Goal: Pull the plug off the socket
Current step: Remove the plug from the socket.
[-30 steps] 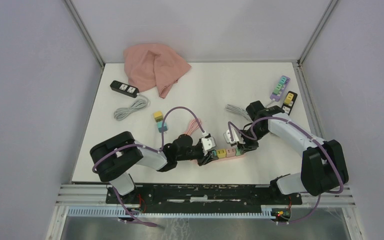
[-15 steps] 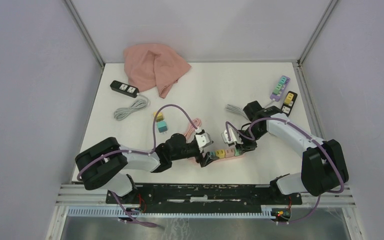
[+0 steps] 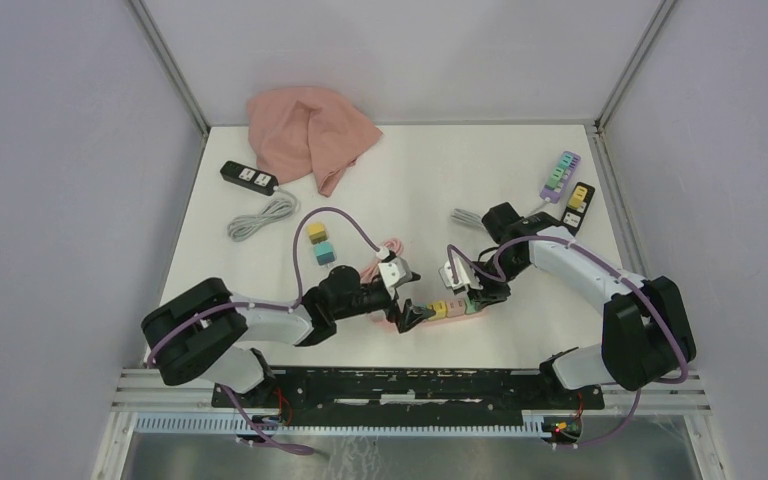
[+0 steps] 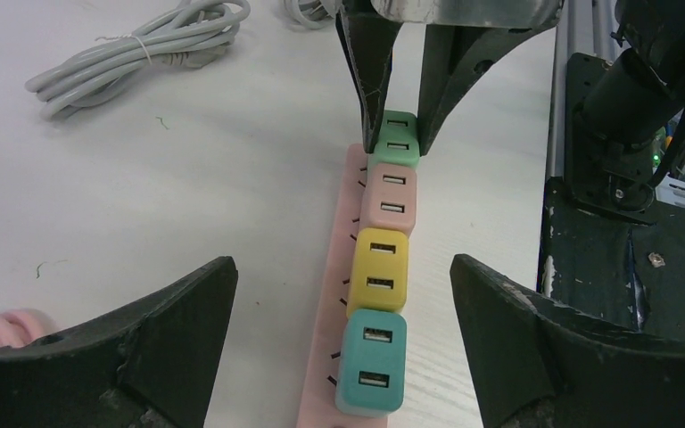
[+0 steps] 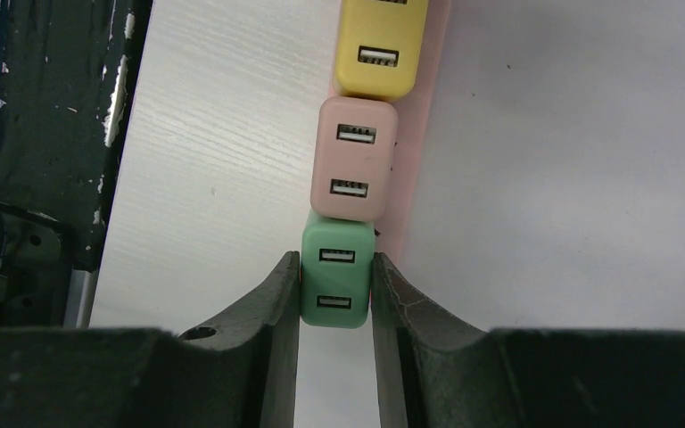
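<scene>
A pink socket strip [image 4: 337, 303] lies near the table's front edge with a row of USB plugs in it: teal [image 4: 372, 361], yellow [image 4: 377, 270], pink [image 4: 388, 198] and green [image 5: 337, 281]. My left gripper [image 4: 342, 263] is wide open at the strip's teal end, with the teal and yellow plugs between its fingers and untouched. My right gripper [image 5: 334, 257] is shut on the green plug at the strip's other end. In the top view the left gripper [image 3: 403, 297] and the right gripper [image 3: 472, 296] face each other along the strip [image 3: 450, 309].
A pink cloth [image 3: 310, 130] lies at the back left, near a black power strip [image 3: 249, 177] and its grey cable [image 3: 263, 216]. Loose yellow [image 3: 316, 232] and teal [image 3: 324, 252] plugs lie mid-table. A purple strip [image 3: 560, 175] and another black strip [image 3: 579, 200] sit at the right.
My left gripper has gone from partly closed to wide open and risen a little. The right gripper keeps its hold on the green plug.
</scene>
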`<action>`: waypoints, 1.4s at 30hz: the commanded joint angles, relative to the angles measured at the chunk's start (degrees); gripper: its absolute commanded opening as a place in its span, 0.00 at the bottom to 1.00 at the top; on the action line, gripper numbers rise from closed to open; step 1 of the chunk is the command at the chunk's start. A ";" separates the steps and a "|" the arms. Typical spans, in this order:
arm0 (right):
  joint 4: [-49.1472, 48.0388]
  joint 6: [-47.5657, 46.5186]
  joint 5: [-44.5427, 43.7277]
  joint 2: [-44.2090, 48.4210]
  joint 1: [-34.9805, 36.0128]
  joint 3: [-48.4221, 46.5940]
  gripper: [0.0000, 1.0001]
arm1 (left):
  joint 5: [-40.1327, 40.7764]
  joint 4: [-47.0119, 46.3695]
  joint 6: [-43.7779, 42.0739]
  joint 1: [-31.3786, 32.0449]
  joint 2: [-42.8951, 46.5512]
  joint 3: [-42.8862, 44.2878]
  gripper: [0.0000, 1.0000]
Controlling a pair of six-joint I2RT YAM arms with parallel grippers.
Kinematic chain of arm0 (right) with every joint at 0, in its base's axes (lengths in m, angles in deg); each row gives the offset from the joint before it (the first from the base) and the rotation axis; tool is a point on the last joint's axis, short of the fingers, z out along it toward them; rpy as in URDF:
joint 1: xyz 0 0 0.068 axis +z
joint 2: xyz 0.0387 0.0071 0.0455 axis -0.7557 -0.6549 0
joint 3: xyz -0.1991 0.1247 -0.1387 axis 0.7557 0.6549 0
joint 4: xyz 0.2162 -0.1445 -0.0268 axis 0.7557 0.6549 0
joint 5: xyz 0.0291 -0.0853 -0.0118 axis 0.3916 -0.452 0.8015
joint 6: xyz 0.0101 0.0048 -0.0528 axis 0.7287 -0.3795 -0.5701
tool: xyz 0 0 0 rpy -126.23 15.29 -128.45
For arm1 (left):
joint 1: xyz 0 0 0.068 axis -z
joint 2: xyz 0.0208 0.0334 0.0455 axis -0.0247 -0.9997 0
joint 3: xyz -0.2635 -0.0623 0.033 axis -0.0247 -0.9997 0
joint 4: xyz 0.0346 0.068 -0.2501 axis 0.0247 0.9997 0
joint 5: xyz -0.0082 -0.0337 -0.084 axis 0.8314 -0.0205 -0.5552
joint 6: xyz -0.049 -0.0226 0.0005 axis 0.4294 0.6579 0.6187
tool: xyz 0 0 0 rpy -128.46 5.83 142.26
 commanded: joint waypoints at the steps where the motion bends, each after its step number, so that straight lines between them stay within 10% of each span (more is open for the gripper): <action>1: 3.34 -0.29 8.84 -1.25 2.95 -0.56 0.00 | -1.96 0.68 0.62 0.08 -1.94 4.24 0.92; 21: 2.63 1.01 8.00 -1.85 3.42 -0.84 0.00 | -1.80 9.88 -4.45 3.57 -11.67 11.96 0.69; 30: -0.02 6.83 8.19 -1.57 3.45 -1.70 0.00 | -3.30 11.31 -5.56 3.59 -13.45 12.67 0.37; 42: -0.29 7.03 7.78 -1.38 3.39 -1.60 0.00 | -0.97 17.58 -11.49 3.37 -6.47 10.09 0.73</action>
